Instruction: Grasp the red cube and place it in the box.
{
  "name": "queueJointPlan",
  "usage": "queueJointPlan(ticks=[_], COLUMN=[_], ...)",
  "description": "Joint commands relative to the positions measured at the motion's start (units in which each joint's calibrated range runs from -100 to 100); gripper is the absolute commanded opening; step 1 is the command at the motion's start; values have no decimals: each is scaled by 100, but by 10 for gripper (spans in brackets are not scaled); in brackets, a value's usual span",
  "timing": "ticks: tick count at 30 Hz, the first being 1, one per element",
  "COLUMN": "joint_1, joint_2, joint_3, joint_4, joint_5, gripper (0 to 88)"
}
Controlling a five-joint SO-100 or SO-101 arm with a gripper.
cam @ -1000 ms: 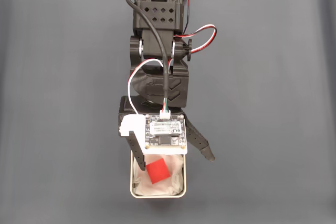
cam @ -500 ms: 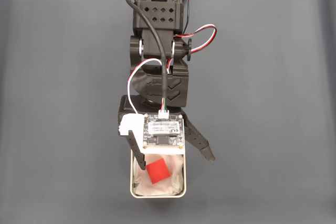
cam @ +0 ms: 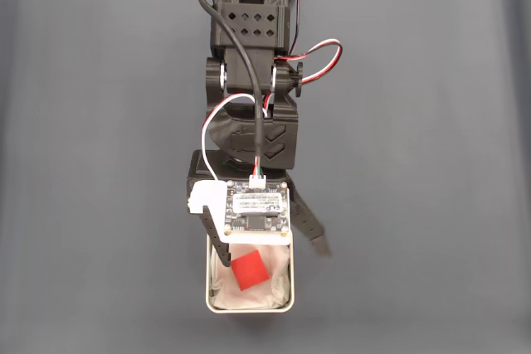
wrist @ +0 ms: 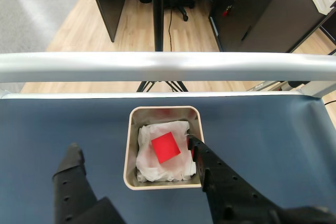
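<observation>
- Red cube [wrist: 166, 147] lying free on the white paper lining [wrist: 152, 158] inside the box [wrist: 127, 153].
- Gripper [wrist: 131, 148] spread apart, clasping nothing, straddling the box's near-left wall.
- Cube nearer the right-hand finger [wrist: 195, 148] in the wrist view.

The tabletop [cam: 431, 163] is covered in a plain dark blue-grey surface. In the wrist view, a silver rail [wrist: 168, 66] runs across its far edge. Beyond it lie a light wood floor [wrist: 63, 35], dark cabinets [wrist: 252, 9] and an office chair base [wrist: 176, 1].
</observation>
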Motion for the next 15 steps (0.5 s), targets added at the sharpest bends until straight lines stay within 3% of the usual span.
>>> queueJointPlan(ticks=[1, 3, 4, 9, 15], joint_1=[-37, -65, -86, -221, -434], joint_2=[-429, -541, -654, -1477, -3366], joint_3=[-91, -173, -183, 64, 1843], joint_4=[-64, -80, -88, -39, -31], joint_5=[-73, -132, -142, -151, -98], gripper=[190, 33, 5, 0, 0])
